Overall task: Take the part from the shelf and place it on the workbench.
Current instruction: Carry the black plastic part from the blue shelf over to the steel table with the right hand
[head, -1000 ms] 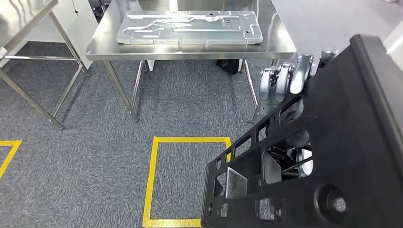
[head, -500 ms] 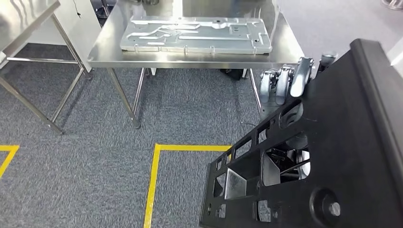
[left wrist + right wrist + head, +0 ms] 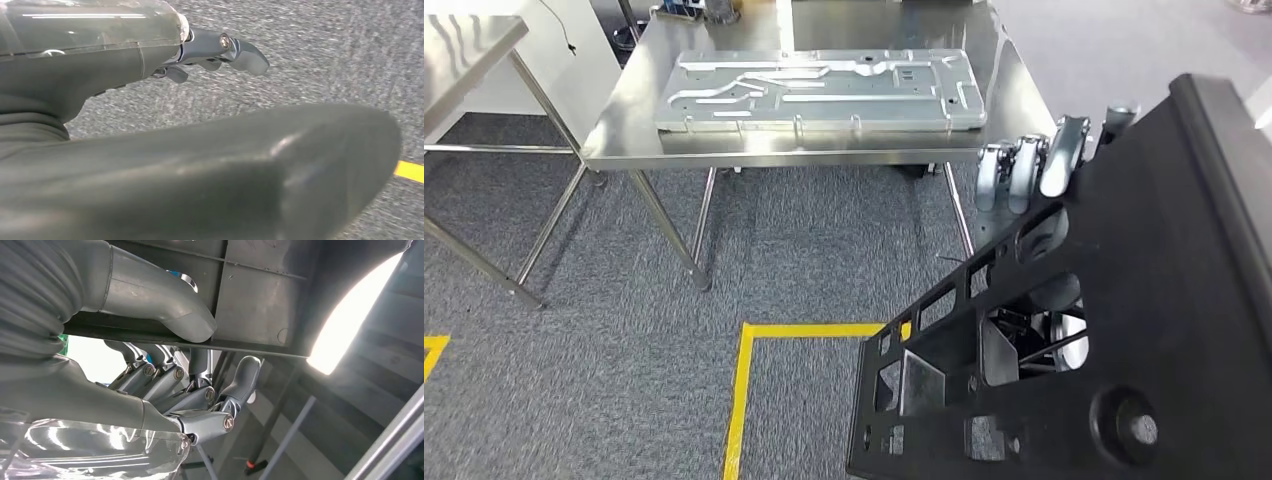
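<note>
Closest in, the black part (image 3: pixel 1124 330) fills the lower right of the head view, tilted, carried above the carpet. The right robot hand (image 3: pixel 190 390) grips it — thumb over one face of a thin wall, fingers (image 3: pixel 1034 165) curled over its upper edge. The left robot hand (image 3: pixel 220 50) hangs over the floor holding nothing, fingers loosely apart. Below lies a yellow floor marking (image 3: pixel 754 380). Farther off stands the steel surface (image 3: pixel 619 135), a grey metal plate (image 3: pixel 824 90) covering much of its top. The risk, as I judge it: a one-sided grip on so large a part could let it swing or slip — and the plate leaves little bare steel for setting it down.
</note>
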Available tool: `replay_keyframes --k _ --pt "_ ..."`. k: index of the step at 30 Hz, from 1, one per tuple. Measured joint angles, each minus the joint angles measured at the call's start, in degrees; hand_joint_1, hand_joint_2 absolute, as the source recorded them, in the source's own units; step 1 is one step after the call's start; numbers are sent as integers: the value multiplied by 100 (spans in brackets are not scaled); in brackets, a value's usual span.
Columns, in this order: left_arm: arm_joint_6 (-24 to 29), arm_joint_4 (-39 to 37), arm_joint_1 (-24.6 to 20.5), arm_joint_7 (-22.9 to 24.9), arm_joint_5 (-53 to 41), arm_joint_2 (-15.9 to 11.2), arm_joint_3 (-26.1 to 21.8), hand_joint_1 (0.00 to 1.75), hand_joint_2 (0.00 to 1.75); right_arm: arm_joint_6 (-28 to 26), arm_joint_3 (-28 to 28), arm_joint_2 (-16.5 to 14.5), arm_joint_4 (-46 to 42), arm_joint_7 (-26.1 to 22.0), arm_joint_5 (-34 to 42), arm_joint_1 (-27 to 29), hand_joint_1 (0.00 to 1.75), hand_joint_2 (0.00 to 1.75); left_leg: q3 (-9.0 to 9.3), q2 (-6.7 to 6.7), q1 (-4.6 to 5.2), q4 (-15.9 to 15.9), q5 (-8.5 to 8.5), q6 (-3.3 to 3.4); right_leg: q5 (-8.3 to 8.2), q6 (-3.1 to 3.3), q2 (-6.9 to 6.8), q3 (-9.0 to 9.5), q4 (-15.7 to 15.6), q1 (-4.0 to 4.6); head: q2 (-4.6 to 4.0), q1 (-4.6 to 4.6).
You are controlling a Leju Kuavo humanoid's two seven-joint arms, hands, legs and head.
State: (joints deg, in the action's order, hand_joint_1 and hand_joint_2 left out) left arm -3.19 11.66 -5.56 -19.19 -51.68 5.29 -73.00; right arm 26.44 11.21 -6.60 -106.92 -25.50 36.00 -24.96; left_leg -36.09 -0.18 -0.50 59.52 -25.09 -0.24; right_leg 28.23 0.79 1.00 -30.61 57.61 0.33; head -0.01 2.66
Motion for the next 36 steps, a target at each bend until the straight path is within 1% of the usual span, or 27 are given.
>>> replay_keyframes --k 3,5,6,8,9,10,11,12,13,14,15,16,18,19,20,22,23,24,25,26,27,29,30,31,34,35,36 --pt "-6 1 3 -8 -3 -2 1 0 0 -8 -6 -2 -18 9 -6 -1 175 175 91 -12 9 -121 33 116 50 -114 5 39 54 4 0 1" --pt "-16 1 -2 -16 -8 -2 2 0 0 -14 -14 -2 -37 10 -9 -11 175 175 200 -18 -12 -162 -2 173 130 -178 -13 -36 295 -9 0 1" --pt "-21 1 -5 -20 -13 -2 3 0 0 -19 -19 -2 -45 10 -11 -11 175 175 246 -19 -16 -175 -29 194 224 -201 -22 -189 567 -26 0 0" --pt "-26 1 -6 -22 -22 -3 5 0 0 -39 -37 -1 -55 10 -14 7 175 175 318 -18 -15 -177 -104 214 480 -231 -34 -666 1270 -58 0 0" --pt "-27 1 -2 -22 -25 -4 6 0 0 -50 -49 1 -57 10 -14 22 175 175 363 -19 -15 -176 -148 212 559 -241 -39 -877 1513 -73 -1 0" --pt "-29 1 2 -22 -28 -4 7 0 0 -59 -60 2 -57 10 -14 33 175 175 420 -20 -15 -176 -199 208 544 -252 -46 -1005 1577 -85 0 0" --pt "-33 1 5 -22 -33 -3 8 0 0 -64 -69 2 -57 10 -14 39 175 175 490 -23 -15 -176 -253 199 413 -257 -55 -1029 1436 -95 -1 0" --pt "-37 1 6 -22 -40 -3 11 0 0 -67 -78 2 -57 10 -14 41 175 175 575 -25 -16 -177 -316 185 165 -252 -64 -965 1112 -101 -1 0" --pt "-41 1 7 -22 -48 -2 15 0 0 -69 -87 3 -56 10 -14 43 175 175 653 -26 -15 -180 -381 166 -140 -239 -77 -868 727 -100 0 0" --pt "-43 1 5 -22 -53 -1 21 0 0 -70 -96 3 -54 10 -14 46 175 175 720 -28 -14 -184 -436 139 -333 -218 -92 -788 409 -82 -1 0" --pt "-43 1 2 -22 -56 0 27 0 0 -70 -103 4 -52 9 -14 50 175 175 766 -25 -13 -197 -487 103 -464 -184 -103 -732 199 -60 -1 0" --pt "-43 0 0 -22 -57 2 33 0 0 -69 -108 5 -50 9 -18 55 175 175 804 -19 -13 -199 -515 65 -503 -151 -106 -712 117 -39 0 -1" --pt "-40 1 -12 -25 -58 1 44 0 0 -64 -115 5 -51 9 -27 56 175 175 853 -3 -12 -172 -533 -10 -459 -71 -94 -641 88 -32 0 -2" --pt "-37 1 -22 -27 -57 0 49 0 0 -61 -118 4 -55 9 -37 51 175 175 843 3 -15 -67 -525 -37 -440 -34 -89 -573 58 -43 1 -2" --pt "-33 1 -35 -29 -58 2 54 0 0 -60 -120 3 -58 9 -44 42 175 175 757 6 -19 126 -536 -61 -402 0 -91 -500 35 -53 1 -2" --pt "-26 -1 -50 -32 -57 8 61 0 0 -58 -122 2 -62 9 -63 32 175 175 380 8 -29 779 -682 -98 -318 51 -96 -371 6 -54 0 -1" --pt "-25 -1 -44 -32 -57 11 63 0 0 -58 -122 2 -61 9 -68 35 175 175 130 9 -29 1125 -827 -110 -270 65 -92 -321 6 -47 0 -1" --pt "-22 -1 -32 -32 -56 11 64 0 0 -58 -122 2 -60 10 -70 44 175 175 -95 9 -28 1377 -960 -119 -217 71 -83 -263 6 -40 0 -1" --pt "-19 -1 -18 -31 -56 10 64 0 0 -58 -122 2 -58 10 -71 52 175 175 -253 9 -27 1472 -1025 -118 -161 74 -72 -194 6 -32 -1 -2" --pt "-16 -1 -8 -31 -56 9 64 0 0 -58 -122 2 -56 10 -69 57 175 175 -323 9 -24 1383 -971 -105 -101 72 -63 -114 6 -24 0 -2" --pt "-14 -1 -3 -31 -56 9 64 0 0 -58 -122 2 -53 10 -68 59 175 175 -310 9 -20 1124 -782 -80 -39 68 -58 -26 5 -17 0 -2" --pt "-12 0 8 -31 -56 5 66 0 0 -59 -122 2 -42 10 -68 62 175 175 -179 8 7 398 -168 -3 92 46 -57 135 7 -2 0 -2" --pt "-10 0 13 -30 -56 2 66 0 0 -58 -122 2 -36 10 -68 63 175 175 -114 8 24 141 38 27 150 23 -51 191 5 7 0 -2" --pt "-8 1 19 -29 -56 0 67 0 0 -57 -123 2 -31 10 -68 65 175 175 -73 6 40 -8 166 52 194 -8 -45 235 -1 10 1 -2" --pt "-7 0 11 -27 -56 2 68 0 0 -57 -125 2 -28 9 -67 60 175 175 60 -13 31 -97 142 119 201 -114 -38 278 133 9 0 -2" --pt "-7 0 5 -27 -56 3 69 0 0 -55 -125 2 -28 8 -66 51 175 175 120 -19 18 -126 119 147 212 -149 -44 222 292 3 -1 -2" --pt "-7 0 0 -28 -56 4 69 0 0 -50 -124 2 -28 7 -66 38 175 175 177 -22 8 -148 97 171 275 -183 -49 103 516 -8 0 -2"
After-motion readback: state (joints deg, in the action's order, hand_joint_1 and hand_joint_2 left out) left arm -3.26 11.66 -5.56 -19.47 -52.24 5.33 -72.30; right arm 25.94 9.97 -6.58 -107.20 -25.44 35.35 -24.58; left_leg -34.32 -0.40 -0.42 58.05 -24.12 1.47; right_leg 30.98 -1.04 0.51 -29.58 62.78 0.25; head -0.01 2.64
